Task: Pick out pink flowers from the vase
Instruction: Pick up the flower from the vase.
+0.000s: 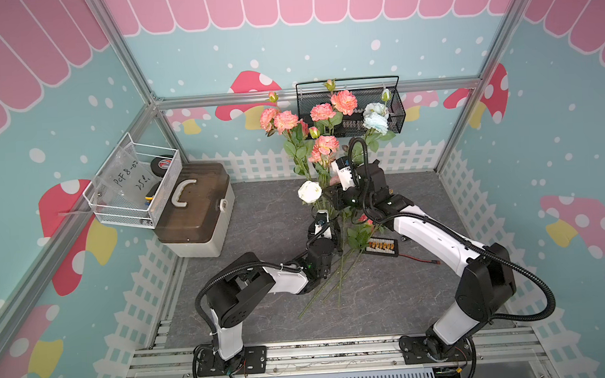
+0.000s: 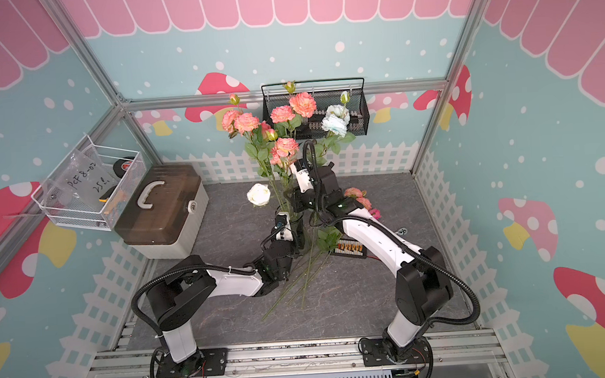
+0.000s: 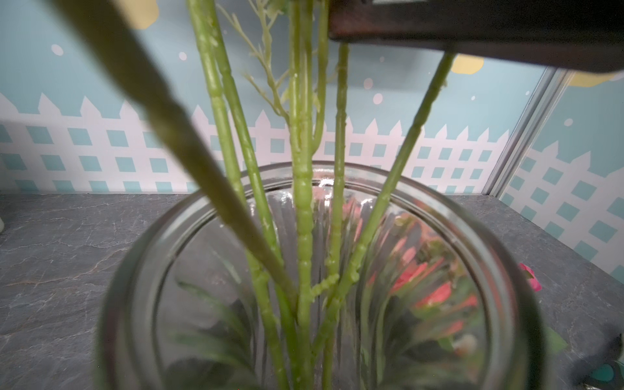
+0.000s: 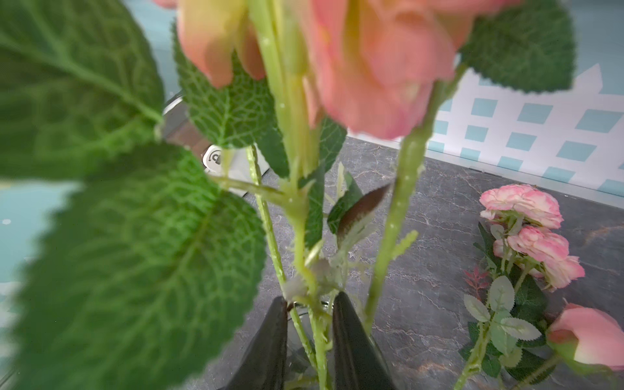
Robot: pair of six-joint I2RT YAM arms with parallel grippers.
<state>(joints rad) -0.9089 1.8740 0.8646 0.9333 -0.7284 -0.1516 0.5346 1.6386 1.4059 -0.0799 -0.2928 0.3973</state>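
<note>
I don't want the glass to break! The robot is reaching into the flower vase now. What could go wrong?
1. Several green stems share the clear glass vase, and more than one seems to run between the fingers of the open right gripper, so it might pull the white rose or pale blue blooms too.
2. Leafy stems could snag, and tugging a pink flower might tip the vase.

Robot lab booth: aluminium frame (image 1: 200,100), mushroom-printed walls (image 1: 215,52).
</note>
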